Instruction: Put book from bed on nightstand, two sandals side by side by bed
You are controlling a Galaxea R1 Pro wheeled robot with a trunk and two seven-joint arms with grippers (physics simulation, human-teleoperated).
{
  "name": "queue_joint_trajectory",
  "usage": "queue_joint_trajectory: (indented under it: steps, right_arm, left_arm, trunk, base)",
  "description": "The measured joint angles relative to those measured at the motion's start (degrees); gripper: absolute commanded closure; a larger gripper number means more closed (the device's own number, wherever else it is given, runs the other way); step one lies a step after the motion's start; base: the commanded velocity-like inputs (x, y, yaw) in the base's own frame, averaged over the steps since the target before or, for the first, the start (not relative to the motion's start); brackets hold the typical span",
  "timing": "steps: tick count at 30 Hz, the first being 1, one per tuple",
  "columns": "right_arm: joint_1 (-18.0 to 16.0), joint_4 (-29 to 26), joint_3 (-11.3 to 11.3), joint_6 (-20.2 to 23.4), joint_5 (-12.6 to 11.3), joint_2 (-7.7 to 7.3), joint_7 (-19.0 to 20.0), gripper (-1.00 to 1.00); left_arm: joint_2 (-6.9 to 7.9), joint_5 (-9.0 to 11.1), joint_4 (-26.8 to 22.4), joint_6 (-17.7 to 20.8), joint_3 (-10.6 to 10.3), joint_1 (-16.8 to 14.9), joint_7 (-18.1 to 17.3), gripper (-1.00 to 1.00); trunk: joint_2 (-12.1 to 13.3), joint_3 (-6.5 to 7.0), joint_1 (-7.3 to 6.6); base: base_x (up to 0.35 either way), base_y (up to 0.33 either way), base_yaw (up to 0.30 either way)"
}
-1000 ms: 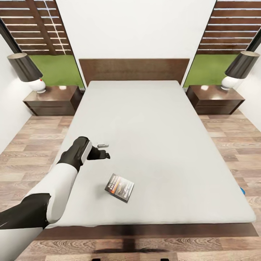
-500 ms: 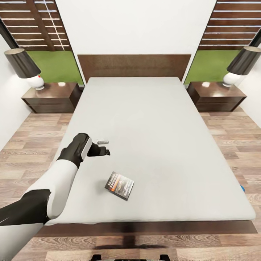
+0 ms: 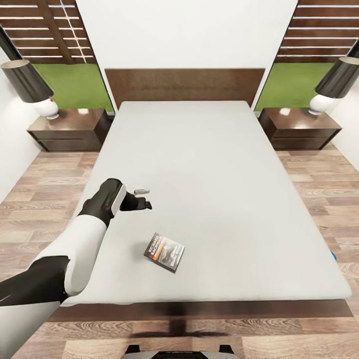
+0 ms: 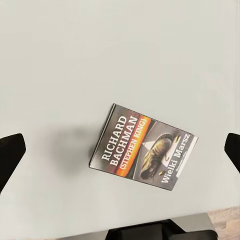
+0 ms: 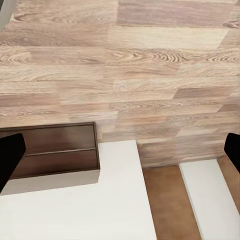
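Observation:
The book (image 3: 164,252), dark with an orange band, lies flat on the off-white mattress of the bed (image 3: 209,164), near the foot and left of centre. My left gripper (image 3: 143,198) hovers open over the mattress, a short way beyond the book towards the headboard. The left wrist view looks down on the book (image 4: 144,147), which lies between the two spread black fingertips (image 4: 10,155). A blue sliver of a sandal (image 3: 333,256) peeks out on the floor past the bed's right edge. One nightstand (image 3: 70,130) stands left of the headboard, the other nightstand (image 3: 301,128) right of it. My right gripper (image 5: 120,152) hangs open over the floor.
Each nightstand carries a lamp with a dark shade, the left lamp (image 3: 30,87) and the right lamp (image 3: 336,85). Wood-plank floor (image 3: 40,199) runs along both sides of the bed. The right wrist view has a dark wood panel (image 5: 50,150) and white surfaces below the planks.
The whole head view has shifted, so the camera moved: bed and nightstands sit higher in the picture and my base edge now shows below. Book and left gripper keep their spacing.

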Motion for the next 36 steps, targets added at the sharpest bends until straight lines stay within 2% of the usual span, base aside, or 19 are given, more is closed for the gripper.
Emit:
queue_joint_trajectory:
  steps: [36]
  right_arm:
    - [0.01,0.00,0.00,0.00,0.00,-0.04,0.00,-1.00]
  left_arm:
    - [0.16,0.10,-0.02,0.00,0.06,-0.75,-0.03,-1.00]
  trunk:
    - [0.00,-3.39,0.00]
  base:
    - [0.000,0.000,0.000]
